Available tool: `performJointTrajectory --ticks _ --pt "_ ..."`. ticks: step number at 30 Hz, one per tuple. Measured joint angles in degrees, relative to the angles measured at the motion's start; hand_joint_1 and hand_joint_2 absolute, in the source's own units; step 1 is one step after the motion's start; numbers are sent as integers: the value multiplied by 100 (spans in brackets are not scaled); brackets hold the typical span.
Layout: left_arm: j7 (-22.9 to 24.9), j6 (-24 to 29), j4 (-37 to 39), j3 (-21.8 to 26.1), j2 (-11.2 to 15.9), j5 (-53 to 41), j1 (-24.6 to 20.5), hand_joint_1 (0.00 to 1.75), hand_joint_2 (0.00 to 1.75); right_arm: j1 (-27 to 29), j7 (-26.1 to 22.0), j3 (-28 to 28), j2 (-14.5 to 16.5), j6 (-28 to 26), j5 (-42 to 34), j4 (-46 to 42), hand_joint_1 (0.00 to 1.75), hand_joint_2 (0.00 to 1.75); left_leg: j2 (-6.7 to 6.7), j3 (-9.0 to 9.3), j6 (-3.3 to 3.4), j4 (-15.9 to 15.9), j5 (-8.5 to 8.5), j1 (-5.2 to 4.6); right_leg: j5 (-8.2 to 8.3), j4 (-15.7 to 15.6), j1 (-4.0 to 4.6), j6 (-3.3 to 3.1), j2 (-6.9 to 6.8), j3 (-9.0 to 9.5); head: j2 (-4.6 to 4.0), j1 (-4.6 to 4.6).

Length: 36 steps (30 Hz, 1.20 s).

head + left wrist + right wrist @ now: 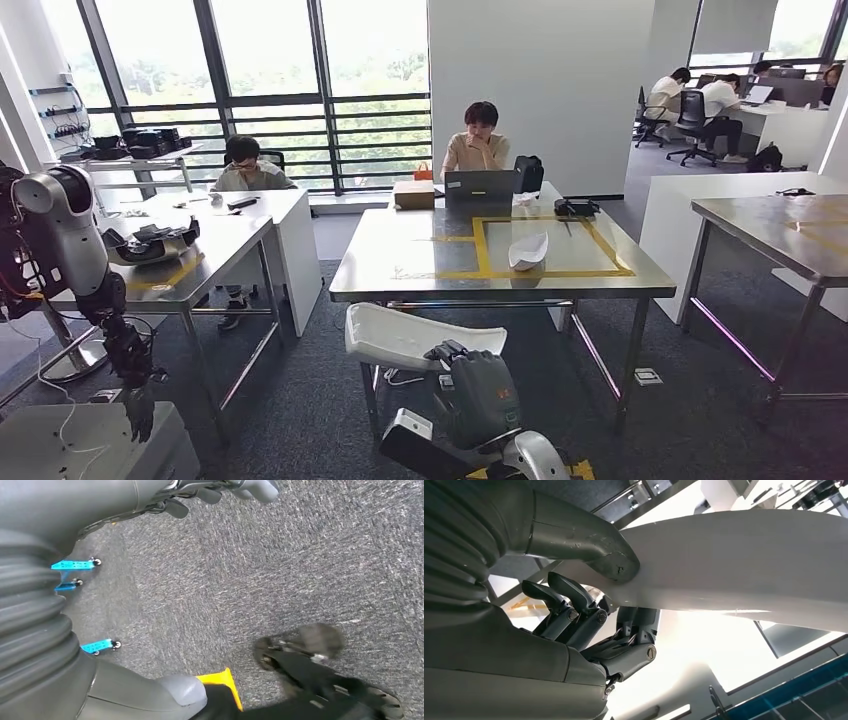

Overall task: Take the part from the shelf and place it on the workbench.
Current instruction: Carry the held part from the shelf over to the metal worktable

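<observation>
We see our right hand [478,395] gripping the white part [400,338], thumb [589,542] pressed on one face and the dark fingers [636,630] curled against the other; the part juts from the hand toward the workbench [400,280], just short of its near edge and above the level of its top. A second white part [527,250] lies on the workbench inside the yellow tape outline [540,272]; our left hand [138,408] hangs well to the left of the workbench, fingers loosely apart, holding nothing.

- Part [400,338]: plain white.
- Right hand [478,392]: dark grey, with an orange mark on its back.
- Fingers [574,594]: dark grey; thumb [589,537] dark grey too.
- Surface [420,275]: bare silver metal, marked with a yellow tape rectangle [540,272].
- Floor [310,400]: dark grey speckled carpet.
- Left hand [138,412]: black.
</observation>
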Motion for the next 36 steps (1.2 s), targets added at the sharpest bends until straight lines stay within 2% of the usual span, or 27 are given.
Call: performJointTrajectory --ticks 1,2,3,4,6,7,8,10,11,13,15,16,17,18,19,21,22,23,25,27,28,30,31,32,33,35,36 --pt "2 0 -1 0 1 0 12 0 175 7 1 0 2 2 0 1 175 175 0 -172 17 66 -179 -7 -60 -3 15 -12 15 66 1 -2" --pt "4 0 -1 0 2 0 24 0 175 10 1 -1 4 2 0 2 175 175 0 -269 44 -18 -254 -21 -124 -3 31 -20 28 140 1 -5" --pt "7 0 -1 0 5 0 32 0 175 10 2 -1 6 2 0 2 175 175 0 -294 85 -243 -160 -44 -192 -4 49 -24 37 224 1 -8" --pt "5 0 -2 0 10 0 38 0 175 11 2 -1 8 2 0 2 175 175 2 -269 141 -576 122 -76 -263 -9 62 -27 39 298 1 -9" --pt "5 0 1 0 23 0 49 0 175 11 -2 -1 15 3 0 9 175 175 -10 -192 250 -1261 817 -159 -404 -10 101 -6 46 429 1 -19" --pt "7 0 2 0 26 0 54 0 175 12 0 -2 23 5 -1 12 175 175 -22 -150 280 -1476 1050 -185 -469 -26 117 13 54 475 1 -28" --pt "7 1 3 0 27 0 58 0 175 9 0 -4 30 6 -1 15 175 175 -37 -115 292 -1589 1148 -194 -493 -7 136 37 65 524 1 -35" --pt "7 2 2 0 18 0 54 0 175 -3 4 -11 40 4 -1 16 175 175 -52 19 328 -1641 1158 -168 -458 133 150 82 76 532 1 -41" --pt "3 4 2 0 15 0 50 0 175 -11 1 -15 41 2 -1 16 175 175 -52 91 358 -1653 1141 -152 -396 349 150 112 73 448 1 -39" --pt "0 7 -2 0 11 0 36 0 175 -16 -2 -20 42 -1 -1 18 175 175 -48 233 404 -1661 1051 -134 -416 964 132 178 58 58 1 -40" --pt "-1 9 -3 0 14 1 32 0 175 -1 0 -22 41 1 -2 24 175 175 -50 352 417 -1658 940 -126 -734 1493 102 233 46 -411 1 -40" --pt "-2 9 -3 1 12 1 36 0 175 10 3 -23 40 5 -3 29 175 175 -55 421 414 -1656 878 -123 -921 1575 88 249 38 -577 1 -40" --pt "-3 9 -2 1 10 2 41 0 175 17 7 -24 40 8 -5 33 175 175 -63 497 406 -1655 812 -120 -1023 1511 76 259 31 -670 1 -39" --pt "-4 9 -2 1 8 3 44 0 175 19 8 -26 40 11 -8 36 175 175 -71 584 394 -1651 742 -116 -972 1294 68 260 25 -689 1 -40" --pt "-6 9 -2 1 6 9 44 0 175 19 8 -29 40 13 -12 38 175 175 -77 674 376 -1648 668 -113 -738 956 63 254 21 -647 1 -40" --pt "-10 9 1 2 6 27 43 0 175 23 15 -35 31 30 -34 54 175 175 -91 814 324 -1620 524 -120 14 263 74 213 14 -538 1 -42" --pt "-13 9 3 4 6 40 40 0 175 26 25 -40 29 48 -59 64 175 175 -96 849 291 -1612 460 -123 292 67 84 182 14 -497 1 -45" --pt "-19 9 4 7 7 56 37 0 175 29 38 -49 27 67 -92 75 175 175 -101 870 257 -1595 420 -127 436 -21 98 141 17 -481 1 -48" --pt "-33 9 1 14 11 87 32 0 175 17 61 -66 47 89 -179 84 175 175 -96 875 194 -1559 392 -122 414 -41 100 58 27 -419 2 -51" --pt "-50 8 -1 23 9 107 30 0 175 -6 70 -75 71 95 -266 90 175 175 -65 742 133 -1284 365 -117 368 -82 74 -17 29 -322 2 -57" --pt "-57 8 -2 29 8 111 27 0 175 -13 72 -77 80 100 -298 96 175 175 -46 583 101 -1010 290 -107 340 -96 60 -42 29 -269 2 -61" --pt "-61 8 -2 47 2 117 29 0 175 -15 76 -79 85 113 -334 116 175 175 -18 161 41 -345 26 -82 266 -99 57 -65 31 -193 1 -64" --pt "-62 8 -2 56 2 118 36 0 175 -11 77 -79 86 120 -342 130 175 175 -10 -22 21 -119 -68 -71 228 -97 57 -63 36 -156 1 -65" --pt "-63 8 -2 64 4 119 43 0 175 -8 78 -79 86 125 -346 141 175 175 -5 -133 12 -58 -52 -63 190 -92 55 -58 46 -116 1 -65" --pt "-66 8 -2 69 7 121 47 0 175 -5 78 -79 86 129 -349 150 175 175 -2 -145 12 -202 103 -58 152 -86 52 -48 58 -72 1 -66" --pt "-73 8 -2 85 14 131 49 0 175 -5 78 -79 92 132 -350 157 175 175 -13 50 22 -925 654 -52 74 -73 45 -13 80 18 2 -66" --pt "-75 7 0 95 15 135 46 0 175 -7 76 -79 96 134 -350 158 175 175 -25 151 35 -1285 811 -58 46 -64 47 11 92 41 1 -67"
